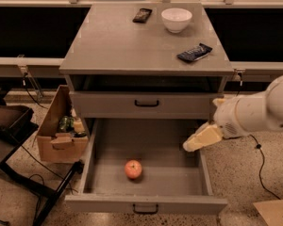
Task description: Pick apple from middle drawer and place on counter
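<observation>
The apple (133,169), small and red-orange, lies on the floor of the open middle drawer (146,205), near its front and left of centre. My gripper (194,142), cream-coloured, hangs over the drawer's right side, up and to the right of the apple and apart from it. My white arm (259,112) reaches in from the right. The counter (127,44) is the grey top slab of the cabinet.
On the counter stand a white bowl (176,19), a dark packet (194,52) and a dark object (142,15) at the back. A shut drawer front with a black handle (146,103) sits above the open one. A cardboard box (61,131) stands at the left.
</observation>
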Controlling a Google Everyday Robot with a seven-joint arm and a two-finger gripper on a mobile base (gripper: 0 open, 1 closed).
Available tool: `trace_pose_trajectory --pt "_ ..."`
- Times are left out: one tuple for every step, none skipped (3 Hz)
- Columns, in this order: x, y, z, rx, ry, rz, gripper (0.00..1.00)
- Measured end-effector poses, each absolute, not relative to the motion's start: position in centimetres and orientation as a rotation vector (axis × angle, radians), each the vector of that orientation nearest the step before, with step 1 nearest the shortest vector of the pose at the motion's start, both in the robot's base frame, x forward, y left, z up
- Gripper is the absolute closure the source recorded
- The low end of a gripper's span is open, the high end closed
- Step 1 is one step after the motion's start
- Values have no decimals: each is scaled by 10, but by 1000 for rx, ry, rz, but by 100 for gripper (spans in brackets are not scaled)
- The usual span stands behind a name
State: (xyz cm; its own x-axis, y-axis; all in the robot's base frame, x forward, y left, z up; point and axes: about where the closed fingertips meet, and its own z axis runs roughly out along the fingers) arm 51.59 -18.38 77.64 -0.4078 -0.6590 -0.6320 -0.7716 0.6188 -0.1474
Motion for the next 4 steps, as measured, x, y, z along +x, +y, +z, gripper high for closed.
trace_pose_trajectory --pt "517 -170 724 -1114 2186 232 0" --pt "516 -159 675 -1142 2165 247 0" --pt "521 -137 623 -1190 2112 282 0" --pt "523 -133 608 -1191 2105 297 0"
